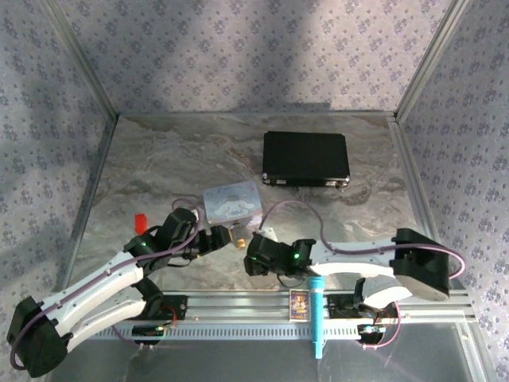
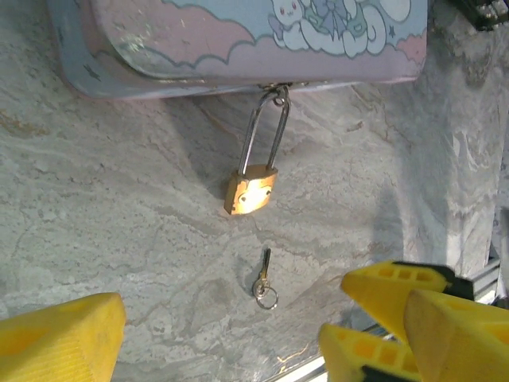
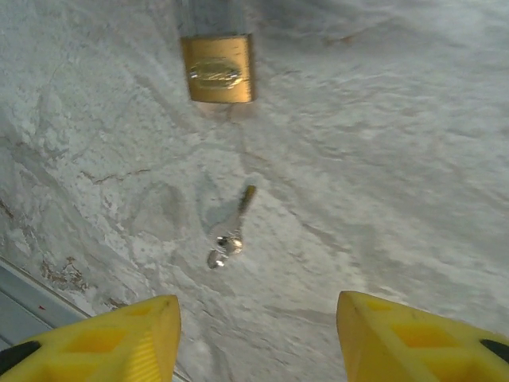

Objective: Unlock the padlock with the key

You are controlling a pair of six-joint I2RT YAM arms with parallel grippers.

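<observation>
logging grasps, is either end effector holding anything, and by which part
Nothing is held: left end effector and right end effector are open, the key lies loose on the table.

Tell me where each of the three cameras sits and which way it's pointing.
Top external: above and behind the bases, looking down on the table; both arms show.
Left wrist: low over the table, facing the padlock hooked to the tin; open left gripper at the bottom.
Right wrist: low, facing the padlock's body; open right gripper at the bottom.
Shared: both wrist views hold the padlock and the loose key.
</observation>
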